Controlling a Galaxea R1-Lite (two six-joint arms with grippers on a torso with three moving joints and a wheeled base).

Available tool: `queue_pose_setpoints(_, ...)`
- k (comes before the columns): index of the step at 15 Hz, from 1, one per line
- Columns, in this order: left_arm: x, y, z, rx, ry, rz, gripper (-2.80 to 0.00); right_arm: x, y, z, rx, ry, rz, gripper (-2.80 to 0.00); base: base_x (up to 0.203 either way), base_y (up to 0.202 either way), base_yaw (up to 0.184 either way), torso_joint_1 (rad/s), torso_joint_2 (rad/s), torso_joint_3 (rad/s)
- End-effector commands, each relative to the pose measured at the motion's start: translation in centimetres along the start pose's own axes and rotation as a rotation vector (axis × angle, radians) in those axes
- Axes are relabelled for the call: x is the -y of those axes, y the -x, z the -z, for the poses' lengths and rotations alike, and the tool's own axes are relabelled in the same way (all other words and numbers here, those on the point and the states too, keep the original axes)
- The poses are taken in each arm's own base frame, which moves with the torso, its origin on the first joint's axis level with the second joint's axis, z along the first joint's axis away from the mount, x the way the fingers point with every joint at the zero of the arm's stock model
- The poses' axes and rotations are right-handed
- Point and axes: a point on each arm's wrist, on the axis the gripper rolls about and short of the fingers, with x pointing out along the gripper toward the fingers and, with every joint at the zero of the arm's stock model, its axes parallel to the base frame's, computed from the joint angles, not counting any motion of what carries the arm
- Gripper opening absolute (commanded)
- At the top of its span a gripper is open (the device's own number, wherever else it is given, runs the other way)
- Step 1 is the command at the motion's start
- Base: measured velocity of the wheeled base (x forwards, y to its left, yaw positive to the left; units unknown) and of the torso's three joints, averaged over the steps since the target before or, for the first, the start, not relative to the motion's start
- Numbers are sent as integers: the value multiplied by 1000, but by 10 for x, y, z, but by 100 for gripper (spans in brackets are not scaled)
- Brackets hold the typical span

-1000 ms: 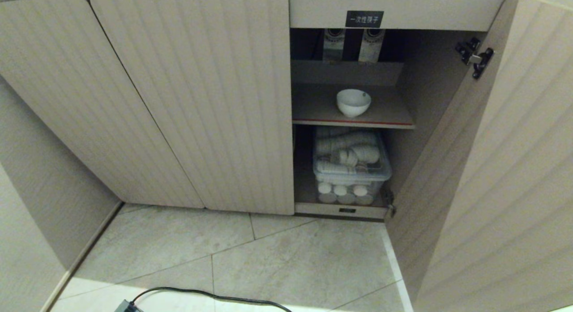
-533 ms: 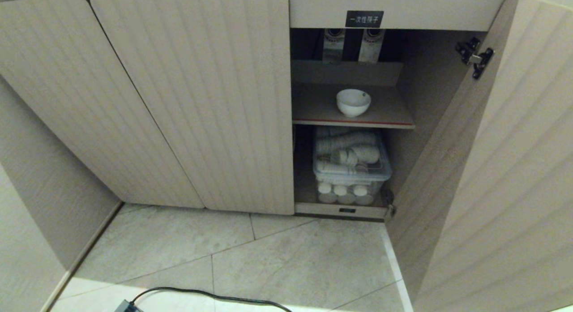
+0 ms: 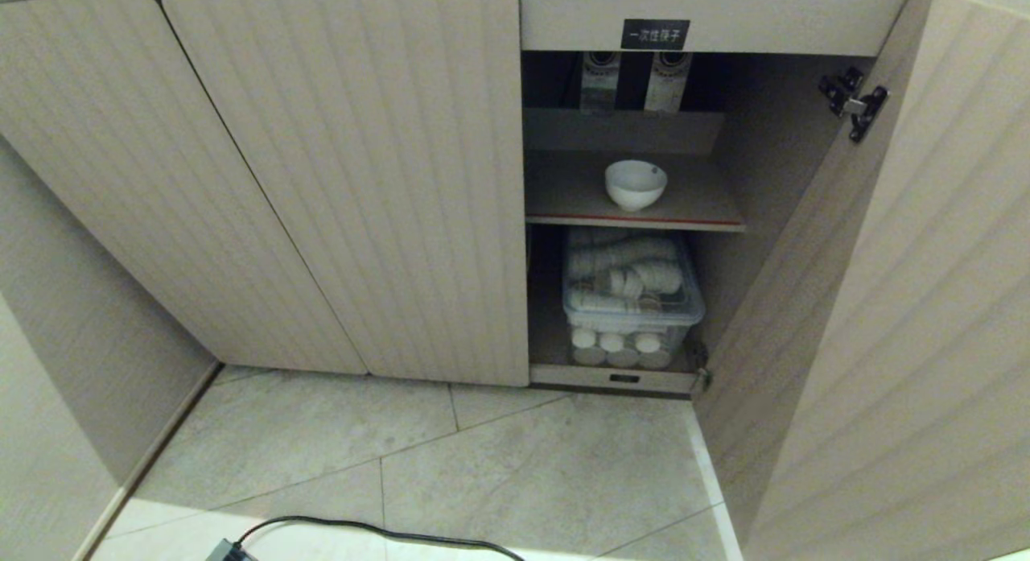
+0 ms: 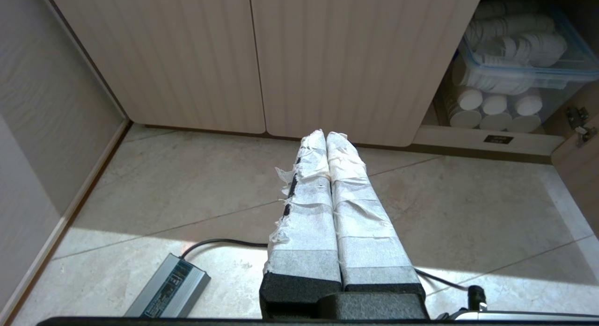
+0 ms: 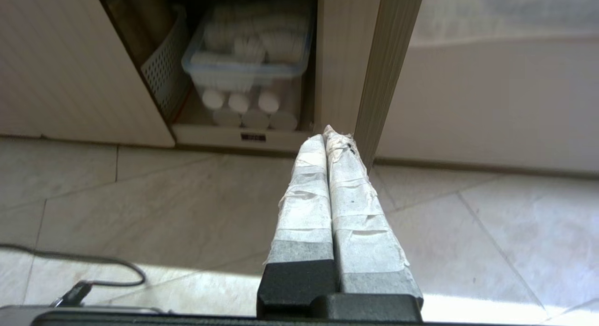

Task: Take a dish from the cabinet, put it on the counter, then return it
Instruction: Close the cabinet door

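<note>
A small white bowl, the dish (image 3: pixel 636 183), stands upright on the red-edged upper shelf (image 3: pixel 563 199) of the cabinet (image 3: pixel 346 183), whose right door (image 3: pixel 901 319) hangs wide open. Neither arm shows in the head view. My left gripper (image 4: pixel 326 135) is shut, its tape-wrapped fingers pressed together low over the floor in front of the closed doors. My right gripper (image 5: pixel 324 132) is shut too, empty, hovering above the floor beside the open door's edge (image 5: pixel 383 78). The counter is out of view.
A clear lidded box (image 3: pixel 632 299) of white cups fills the lower compartment, beside a white perforated basket (image 5: pixel 166 66). A grey power brick (image 4: pixel 168 292) and black cable (image 3: pixel 362 530) lie on the tiled floor. A beige wall (image 3: pixel 72 368) closes in the left side.
</note>
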Motion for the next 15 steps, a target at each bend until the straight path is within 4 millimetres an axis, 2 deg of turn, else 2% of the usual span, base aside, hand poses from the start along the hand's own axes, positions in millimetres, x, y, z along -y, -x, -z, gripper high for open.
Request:
queue_pose_setpoints(1, 0, 0, 0, 1, 1, -1, -280, 0, 0, -6, 61, 24, -1, -280, 0, 0, 0, 0, 0, 0)
queue_pose_setpoints(4, 0, 0, 0, 0, 0, -1, -280, 1, 3, -19, 122, 17, 25, -280, 0, 0, 0, 0, 0, 0)
queue_pose_setpoints(8, 0, 0, 0, 1, 0, 0, -280, 7, 8, -30, 136, 52, 324, -280, 0, 0, 0, 0, 0, 0)
queue_pose_setpoints(9, 0, 0, 0, 0, 2, -1, -280, 8, 10, -33, 141, 67, 350, -280, 0, 0, 0, 0, 0, 0)
queue_pose_setpoints(15, 0, 0, 0, 0, 2, -1, -280, 8, 13, -55, 164, 73, 355, -280, 0, 0, 0, 0, 0, 0)
